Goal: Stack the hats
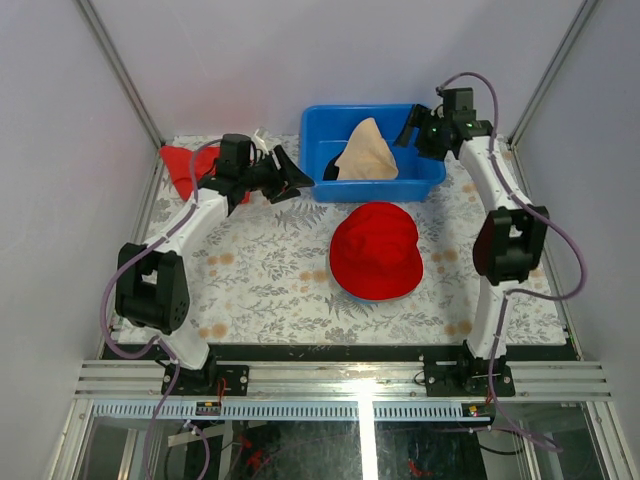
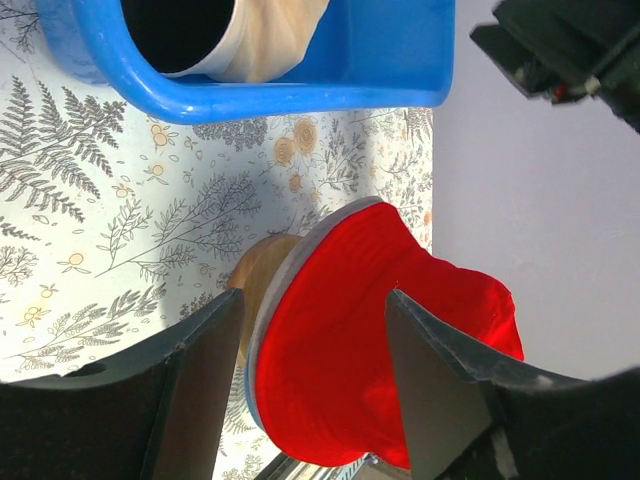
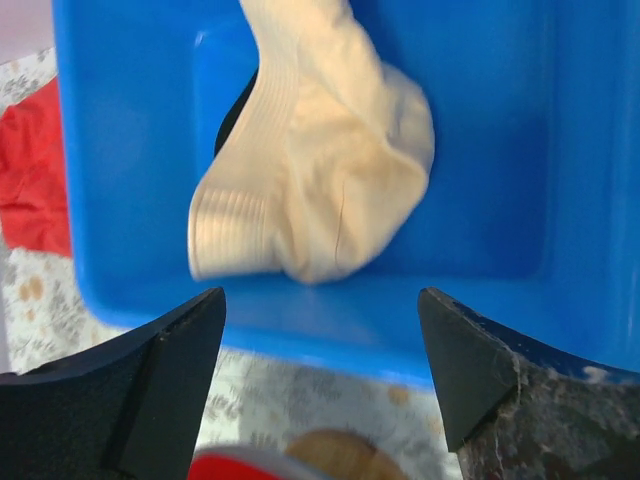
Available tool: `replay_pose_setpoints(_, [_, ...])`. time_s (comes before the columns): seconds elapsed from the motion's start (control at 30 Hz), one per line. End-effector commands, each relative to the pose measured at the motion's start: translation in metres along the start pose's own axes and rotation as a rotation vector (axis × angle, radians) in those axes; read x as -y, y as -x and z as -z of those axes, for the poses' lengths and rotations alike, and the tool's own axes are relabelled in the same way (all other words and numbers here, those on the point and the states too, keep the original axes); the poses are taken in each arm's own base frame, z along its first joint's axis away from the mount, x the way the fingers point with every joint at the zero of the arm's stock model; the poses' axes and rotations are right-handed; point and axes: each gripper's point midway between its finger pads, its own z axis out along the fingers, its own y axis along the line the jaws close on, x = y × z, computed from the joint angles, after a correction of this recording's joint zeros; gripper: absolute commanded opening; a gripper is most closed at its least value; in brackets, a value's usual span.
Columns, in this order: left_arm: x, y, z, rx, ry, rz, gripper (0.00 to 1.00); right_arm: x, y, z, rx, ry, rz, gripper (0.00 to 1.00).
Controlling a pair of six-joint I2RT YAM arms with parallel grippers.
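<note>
Fern-printed counter [image 1: 260, 270] carries a soft red hat [image 1: 376, 250] and a glossy blue bin [image 1: 311, 150] holding a crumpled peach hat [image 1: 367, 155]; left claw [image 2: 315, 300] and right claw [image 3: 320, 300] gape, empty.

The top camera looks down from high at the near edge over the whole table [image 1: 260, 270]. Both wrist cameras sit close, facing the blue bin [image 1: 400, 190]; each seemingly also catches the red hat [image 1: 375, 250].

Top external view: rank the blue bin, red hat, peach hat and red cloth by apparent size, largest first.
1. Blue bin
2. Red hat
3. Peach hat and red cloth: look alike; the left arm covers part of the cloth, so unranked.
</note>
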Motion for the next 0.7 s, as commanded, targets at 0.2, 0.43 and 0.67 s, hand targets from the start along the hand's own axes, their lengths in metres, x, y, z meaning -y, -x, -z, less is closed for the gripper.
replay_pose_setpoints(0.2, [0.023,0.03,0.03,0.1,-0.001,-0.062,0.59,0.014,0.028,-0.084,0.008,-0.071,0.039,0.9])
replay_pose_setpoints(0.43, [0.015,0.047,0.037,0.141,0.021,-0.049,0.59,0.025,0.019,-0.122,0.001,-0.063,0.029,0.99])
replay_pose_setpoints(0.67, [0.004,0.053,0.03,0.141,0.032,-0.02,0.59,0.033,-0.022,-0.153,-0.105,-0.037,0.012,1.0])
